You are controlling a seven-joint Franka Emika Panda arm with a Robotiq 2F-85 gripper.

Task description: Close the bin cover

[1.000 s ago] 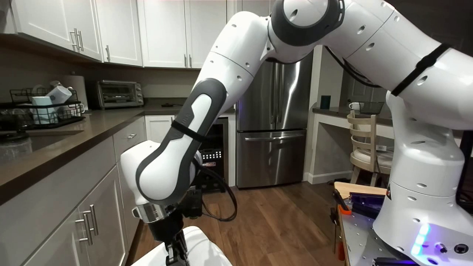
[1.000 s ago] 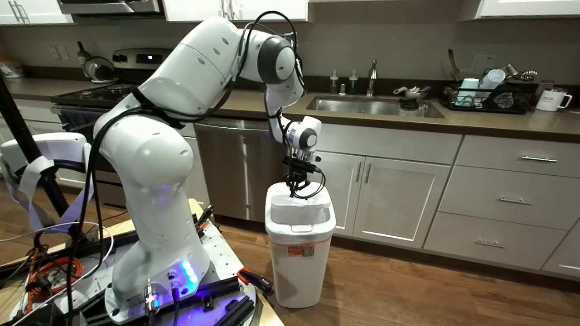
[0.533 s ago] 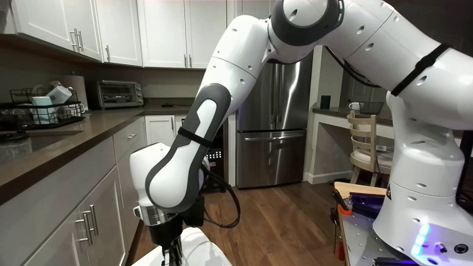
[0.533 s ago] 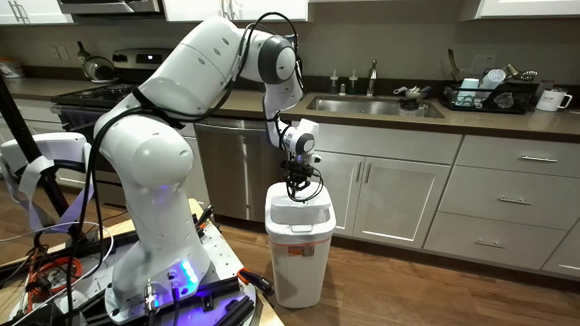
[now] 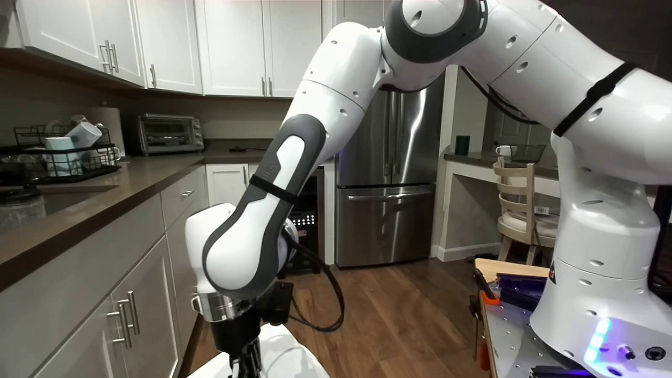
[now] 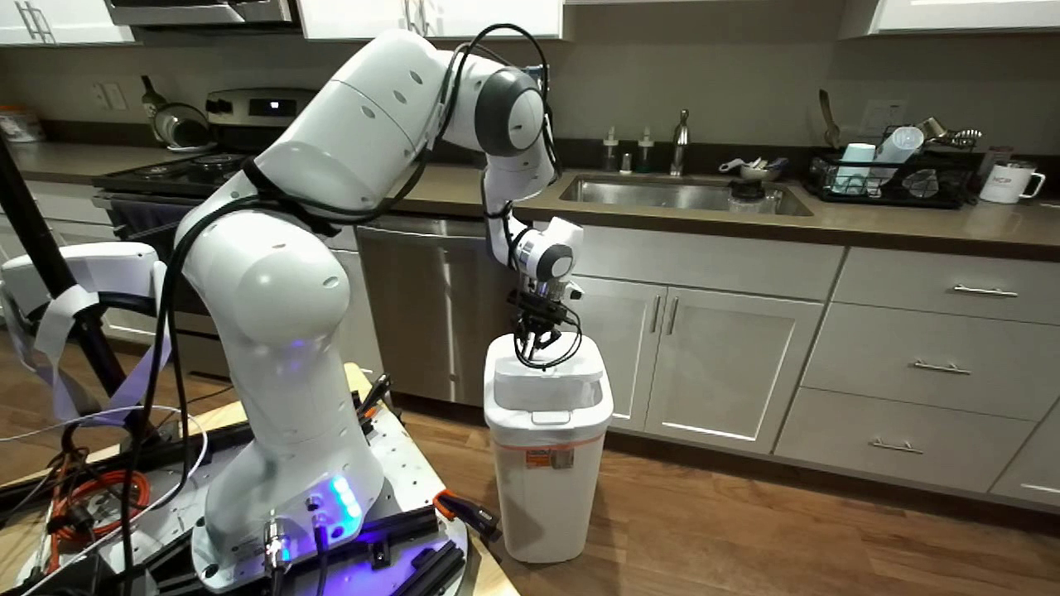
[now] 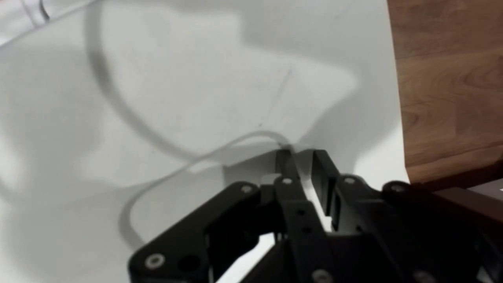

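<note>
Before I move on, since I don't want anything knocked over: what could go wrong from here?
The end effector stands barely open over the flat face of the bin cover, so it might slide along without catching an edge. Pushing hard could perhaps tip or shift the bin, which stands on the floor. The cable looping beside the end effector might also snag on the bin.

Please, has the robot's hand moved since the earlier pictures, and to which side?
Yes, slightly. In an exterior view, the hand has shifted toward the picture's left, farther from the upright cabinet handles.
</note>
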